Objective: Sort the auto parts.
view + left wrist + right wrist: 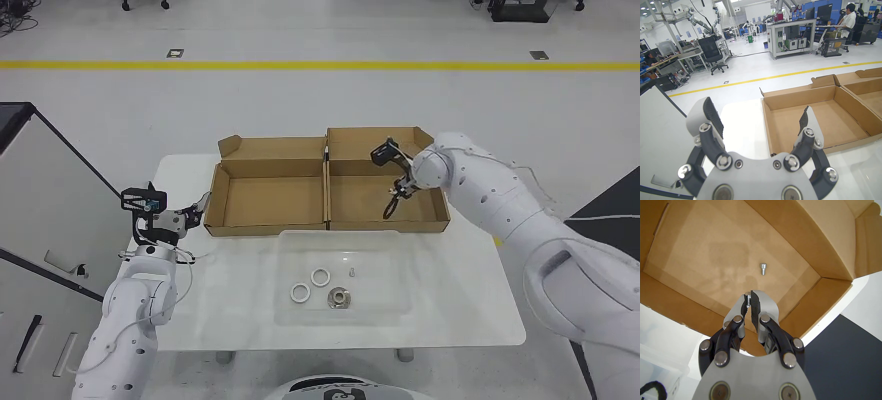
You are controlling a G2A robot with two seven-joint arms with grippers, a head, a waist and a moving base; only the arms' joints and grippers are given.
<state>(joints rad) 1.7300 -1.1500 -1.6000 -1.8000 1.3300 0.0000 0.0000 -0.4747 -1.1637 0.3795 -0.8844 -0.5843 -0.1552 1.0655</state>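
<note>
**Now: bolt hangs over the right box, floor dead ahead of the tips**

And here's the right end effector [749,298], clamped tight on a small bolt [748,301] pinched between the fingertips. The bolt's long axis runs along the fingers, threads showing between the pads, aimed down at the cardboard. The right box [352,196] sits directly underneath, and its floor is the target, I'd say. A second bolt [762,269] lies flat on that floor, just past the tips and apart from them.

So the drop looks simple: the box floor lies straight beyond the fingertips, walls well clear on every side I can see.

Over on the far side, the left end effector [757,106] hangs with fingers spread wide and nothing in them, beside the left box [265,200] at the tabletop [450,300] edge. The right arm is plainly the nearer one here.
</note>
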